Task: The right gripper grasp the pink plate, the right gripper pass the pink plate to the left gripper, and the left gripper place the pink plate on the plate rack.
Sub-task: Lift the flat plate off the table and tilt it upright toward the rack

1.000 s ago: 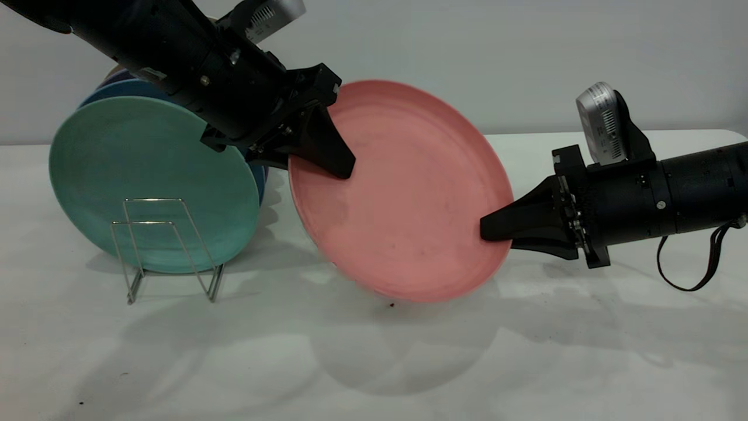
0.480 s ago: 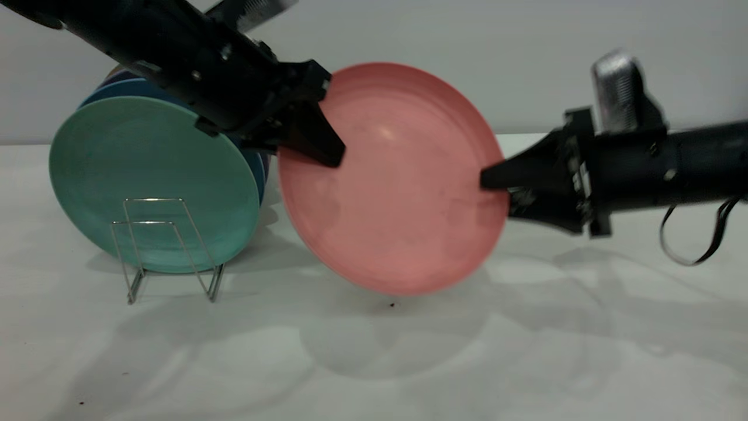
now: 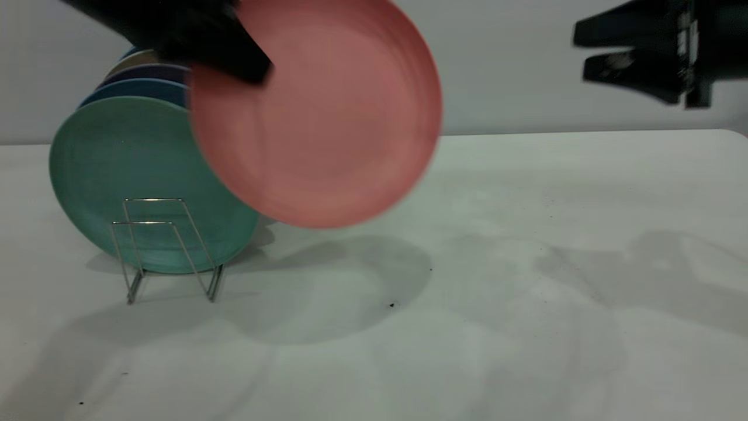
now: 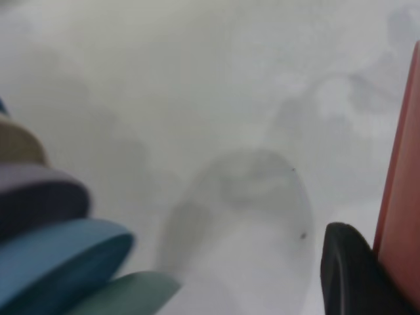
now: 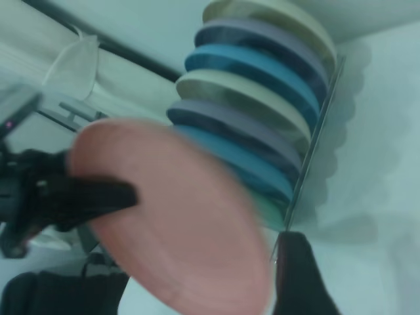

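The pink plate point(image 3: 327, 117) hangs in the air, tilted on edge, in front of the upper right part of the green plate point(image 3: 117, 175). My left gripper point(image 3: 257, 70) is shut on its upper left rim; one black finger point(image 4: 348, 269) lies against the plate's edge point(image 4: 400, 197) in the left wrist view. My right gripper point(image 3: 579, 52) is open and empty, high at the far right, well apart from the plate. The silver plate rack point(image 3: 166, 245) stands on the table at the left. The right wrist view shows the pink plate point(image 5: 177, 223) held by the left gripper point(image 5: 98, 197).
The rack holds the green plate in front and several blue, purple and cream plates point(image 3: 146, 88) behind it, also seen in the right wrist view point(image 5: 262, 98). The white table point(image 3: 526, 292) stretches out to the right of the rack.
My right gripper has let go of the pink plate and moved up and to the right. My left gripper has carried the plate up and left, toward the rack.
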You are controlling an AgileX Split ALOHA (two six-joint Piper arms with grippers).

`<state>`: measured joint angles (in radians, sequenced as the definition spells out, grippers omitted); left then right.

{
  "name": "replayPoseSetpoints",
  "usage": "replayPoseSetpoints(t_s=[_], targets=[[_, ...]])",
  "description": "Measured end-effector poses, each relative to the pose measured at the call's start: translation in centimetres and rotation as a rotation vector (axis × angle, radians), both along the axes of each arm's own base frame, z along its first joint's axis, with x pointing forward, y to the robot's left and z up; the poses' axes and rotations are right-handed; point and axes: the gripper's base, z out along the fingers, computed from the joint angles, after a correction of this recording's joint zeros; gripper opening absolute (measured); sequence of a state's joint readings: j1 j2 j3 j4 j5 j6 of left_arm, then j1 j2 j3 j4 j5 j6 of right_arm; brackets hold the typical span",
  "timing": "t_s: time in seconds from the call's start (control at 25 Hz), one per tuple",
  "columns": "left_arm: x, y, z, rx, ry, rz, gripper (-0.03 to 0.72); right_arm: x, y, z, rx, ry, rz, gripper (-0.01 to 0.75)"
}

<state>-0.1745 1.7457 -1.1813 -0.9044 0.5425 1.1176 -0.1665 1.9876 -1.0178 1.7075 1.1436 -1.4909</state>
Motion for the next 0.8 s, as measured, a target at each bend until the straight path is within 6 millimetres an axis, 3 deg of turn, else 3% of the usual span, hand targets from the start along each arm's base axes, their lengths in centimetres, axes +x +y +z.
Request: replayPoseSetpoints(t_s=[0.16,0.32,0.52,0.8], targets=[[-2.3,2.8,4.7,0.194,-0.206,-0.152,0.116,-0.1,-1.0,0.5,-0.009,-0.013,-0.017,0.46],[-3.8,6.2,7.7,0.387,-0.364,-0.2,0.116,-0.2,-1.0,0.4,-0.012,-0.009,-0.014,0.46],[-4.4,9.4,8.6,0.558,-0.435,-0.281,0.116,-0.3,-1.0,0.3,-0.013,-0.007,-0.013,0.46],[-3.8,9.5,9.6,0.642,-0.47,-0.52,0.116,-0.3,-1.0,0.3,-0.01,0.0,-0.013,0.459]])
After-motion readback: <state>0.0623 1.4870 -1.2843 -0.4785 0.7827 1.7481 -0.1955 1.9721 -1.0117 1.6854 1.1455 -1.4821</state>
